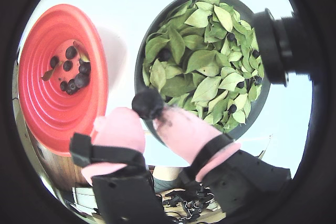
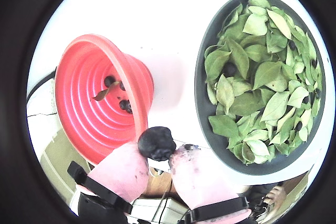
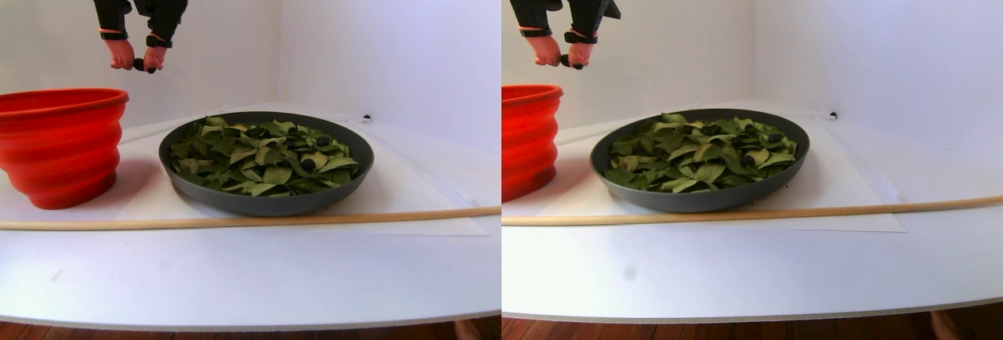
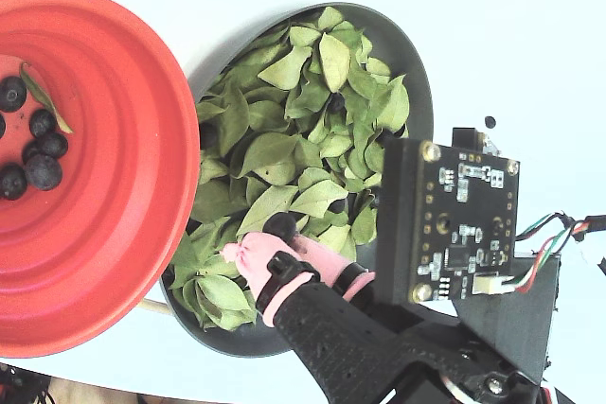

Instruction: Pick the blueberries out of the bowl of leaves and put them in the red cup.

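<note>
My gripper (image 1: 149,115) has pink fingertips shut on one dark blueberry (image 1: 148,103), also seen in the other wrist view as blueberry (image 2: 156,143). In the stereo pair view the gripper (image 3: 139,63) hangs high over the gap between the red cup (image 3: 63,144) and the grey bowl (image 3: 266,203). The fixed view puts the gripper (image 4: 275,238) above the leaves in the bowl. Green leaves (image 1: 205,61) fill the bowl (image 1: 138,72), with more blueberries (image 1: 164,54) among them. Several blueberries (image 1: 73,74) and two stray leaves (image 2: 105,93) lie in the red cup (image 1: 52,103).
A long wooden stick (image 3: 235,221) lies across the white table in front of cup and bowl. White walls close off the back. A camera lens (image 1: 273,45) juts in at the right of a wrist view, and a circuit board (image 4: 454,224) rides on the arm.
</note>
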`<move>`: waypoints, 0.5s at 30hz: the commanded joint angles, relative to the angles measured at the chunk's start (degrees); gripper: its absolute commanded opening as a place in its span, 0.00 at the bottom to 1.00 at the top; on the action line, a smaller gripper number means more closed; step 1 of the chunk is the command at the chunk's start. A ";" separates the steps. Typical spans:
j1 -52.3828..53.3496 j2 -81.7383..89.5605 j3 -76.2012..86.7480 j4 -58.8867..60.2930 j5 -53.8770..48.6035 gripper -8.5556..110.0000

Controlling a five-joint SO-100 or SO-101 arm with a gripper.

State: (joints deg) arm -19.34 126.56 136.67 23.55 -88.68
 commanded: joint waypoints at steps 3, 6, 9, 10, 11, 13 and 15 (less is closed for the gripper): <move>-2.55 5.62 -0.44 0.79 1.14 0.14; -3.69 6.24 0.53 0.79 1.67 0.14; -4.92 6.42 0.97 0.79 2.55 0.14; -5.27 6.24 1.05 0.79 2.90 0.14; -5.63 6.24 1.14 0.79 3.16 0.14; -6.24 6.15 1.49 0.79 3.78 0.14; -7.03 6.06 1.76 0.70 4.48 0.14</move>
State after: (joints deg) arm -24.79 128.41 138.87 24.35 -84.81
